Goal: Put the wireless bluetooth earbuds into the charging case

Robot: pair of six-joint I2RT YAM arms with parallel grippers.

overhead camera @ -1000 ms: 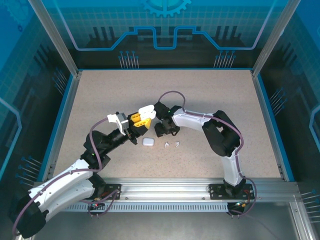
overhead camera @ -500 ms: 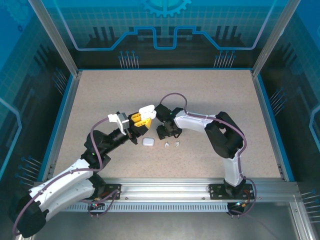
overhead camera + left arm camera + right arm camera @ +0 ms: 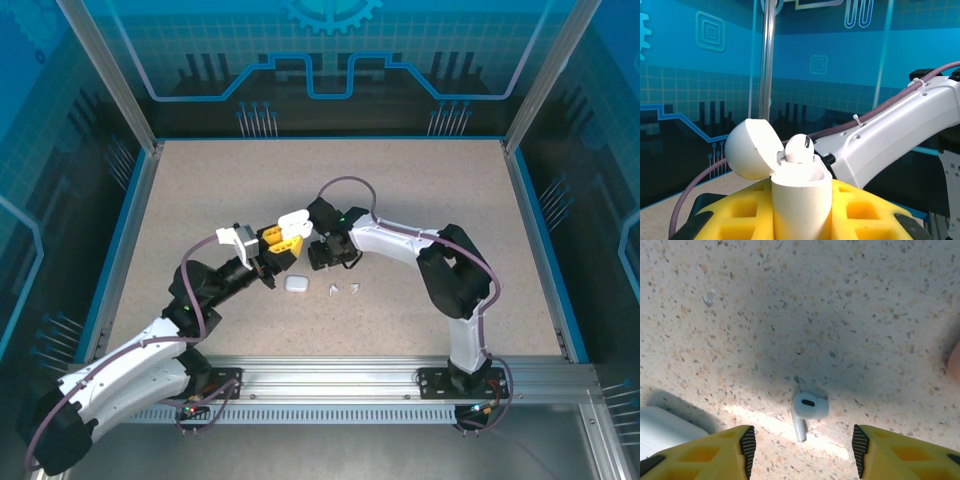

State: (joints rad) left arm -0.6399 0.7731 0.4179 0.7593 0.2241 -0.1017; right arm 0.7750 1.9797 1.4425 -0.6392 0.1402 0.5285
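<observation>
Lying between right gripper (image 3: 801,447) jaws, white earbud (image 3: 809,406)

One open case (image 3: 801,197), one closed case (image 3: 296,284), four white earbuds (image 3: 333,290).

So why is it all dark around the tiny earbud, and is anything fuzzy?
Right wrist view: a soft shadow, likely from the right gripper, darkens the table around the white earbud, with a bright strip below it. Left wrist view: the open case looks sharp, evenly lit.

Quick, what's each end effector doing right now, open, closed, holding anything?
Left end effector: closed on the open white plastic charging case.
Right end effector: open, empty, above a small white plastic earbud.
</observation>
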